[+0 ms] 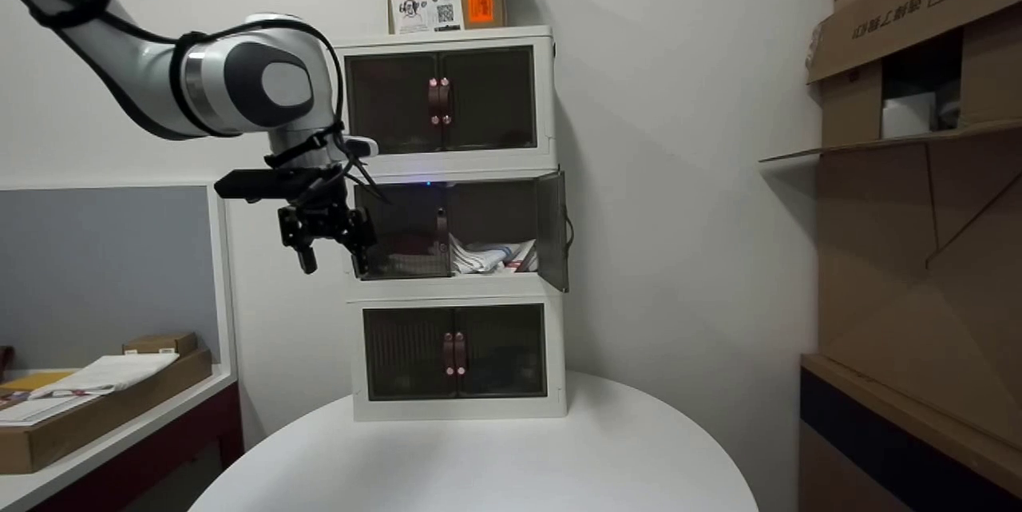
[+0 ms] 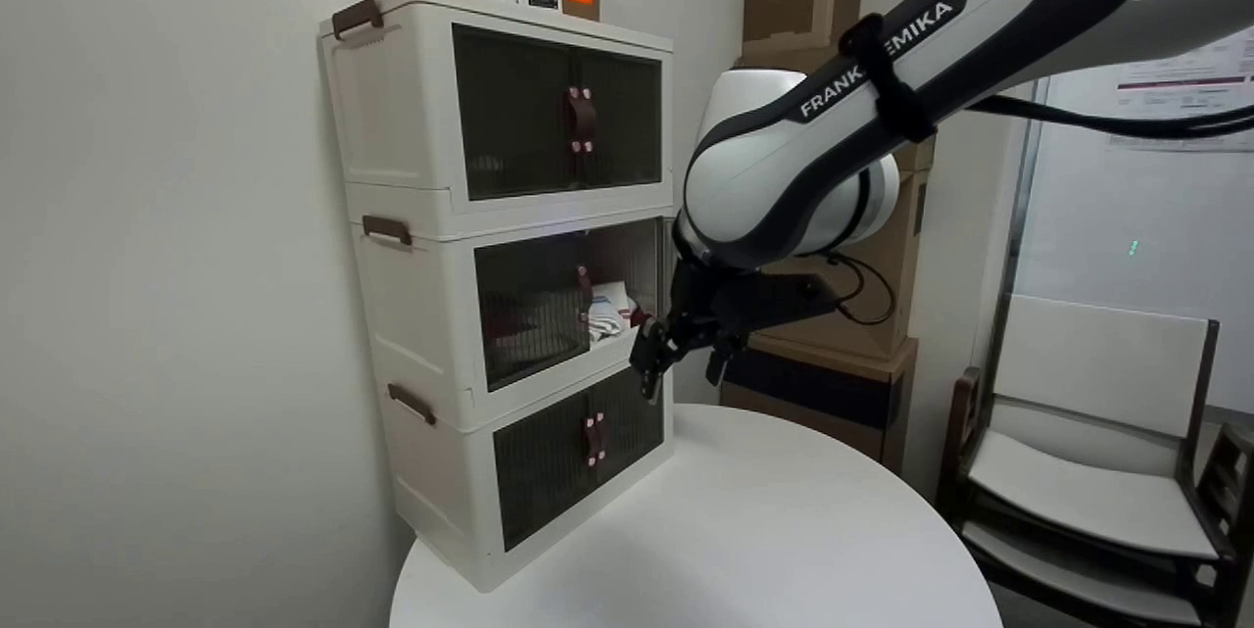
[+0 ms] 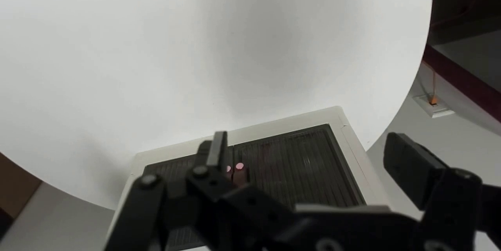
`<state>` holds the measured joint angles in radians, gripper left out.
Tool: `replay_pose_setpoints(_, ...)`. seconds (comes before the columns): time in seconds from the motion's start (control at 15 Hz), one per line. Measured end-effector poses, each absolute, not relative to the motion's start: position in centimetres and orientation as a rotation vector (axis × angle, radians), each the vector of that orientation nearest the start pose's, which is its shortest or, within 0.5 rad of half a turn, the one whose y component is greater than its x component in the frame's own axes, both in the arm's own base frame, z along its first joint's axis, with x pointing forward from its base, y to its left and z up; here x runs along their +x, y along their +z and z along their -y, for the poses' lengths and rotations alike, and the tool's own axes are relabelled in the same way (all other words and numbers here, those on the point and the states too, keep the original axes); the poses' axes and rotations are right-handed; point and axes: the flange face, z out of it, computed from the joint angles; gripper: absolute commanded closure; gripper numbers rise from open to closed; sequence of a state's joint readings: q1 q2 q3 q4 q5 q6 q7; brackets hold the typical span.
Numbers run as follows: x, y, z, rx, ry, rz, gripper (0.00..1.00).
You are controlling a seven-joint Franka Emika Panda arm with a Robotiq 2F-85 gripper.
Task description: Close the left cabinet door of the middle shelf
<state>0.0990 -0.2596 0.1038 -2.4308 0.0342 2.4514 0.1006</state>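
The middle shelf (image 1: 495, 286) is the white central unit of a three-tier cabinet, also seen in an exterior view (image 2: 411, 314). Its left cabinet door (image 1: 407, 228), a dark pane with a brown handle, looks flush or nearly flush with the front; it shows likewise in an exterior view (image 2: 534, 314). The right door (image 1: 552, 232) stands swung outward, baring white cloths (image 1: 487, 256) inside. My gripper (image 1: 334, 260) is open and empty, in front of the shelf, overlapping the left door's edge in that view. It also shows in an exterior view (image 2: 683, 375) and the wrist view (image 3: 311, 159).
The top unit (image 1: 447, 163) and bottom unit (image 1: 463, 410) have paired dark doors, shut. The cabinet stands on a round white table (image 2: 784, 530). A box (image 1: 487, 5) with a black pot sits on top. Cardboard boxes (image 1: 918, 256) and chairs (image 2: 1087, 471) stand nearby.
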Motion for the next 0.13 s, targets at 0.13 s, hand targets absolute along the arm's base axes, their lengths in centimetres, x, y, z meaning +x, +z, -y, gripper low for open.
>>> replay_pose_setpoints(0.13,46.74,42.82,-9.70,-3.071,-0.417,0.121,0.00)
